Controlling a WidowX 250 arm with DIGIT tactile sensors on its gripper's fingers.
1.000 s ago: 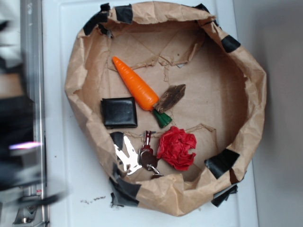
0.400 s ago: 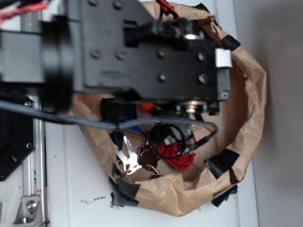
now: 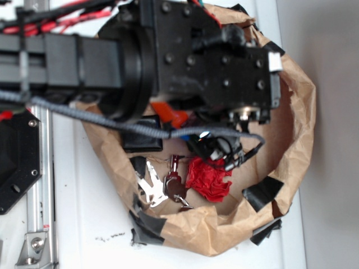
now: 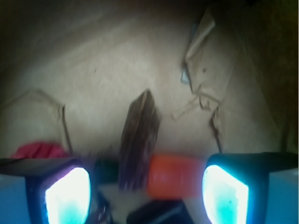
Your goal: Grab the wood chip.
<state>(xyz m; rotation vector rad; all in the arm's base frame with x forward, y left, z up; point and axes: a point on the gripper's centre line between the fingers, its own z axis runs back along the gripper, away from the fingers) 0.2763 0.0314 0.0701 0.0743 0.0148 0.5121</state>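
The wood chip [image 4: 138, 140] is a dark-brown rough sliver lying on the brown paper, seen in the wrist view just ahead of and between my fingers, leaning against the orange carrot [image 4: 173, 176]. My gripper [image 4: 147, 193] is open, its two glowing pads [image 4: 67, 196] wide apart, above the chip and the carrot. In the exterior view the arm [image 3: 213, 61] covers the chip. Only a bit of the carrot [image 3: 168, 115] shows under it.
A brown paper bowl [image 3: 291, 140] with black tape patches holds everything. A black wallet [image 3: 143, 137] lies at its left side, and keys [image 3: 162, 185] and a red crumpled ball [image 3: 208, 178] lie near its front. Torn paper flaps [image 4: 205, 60] lie beyond the chip.
The arm has swung in over the bowl from the left and moved further right, now hiding the chip and most of the carrot in the exterior view.
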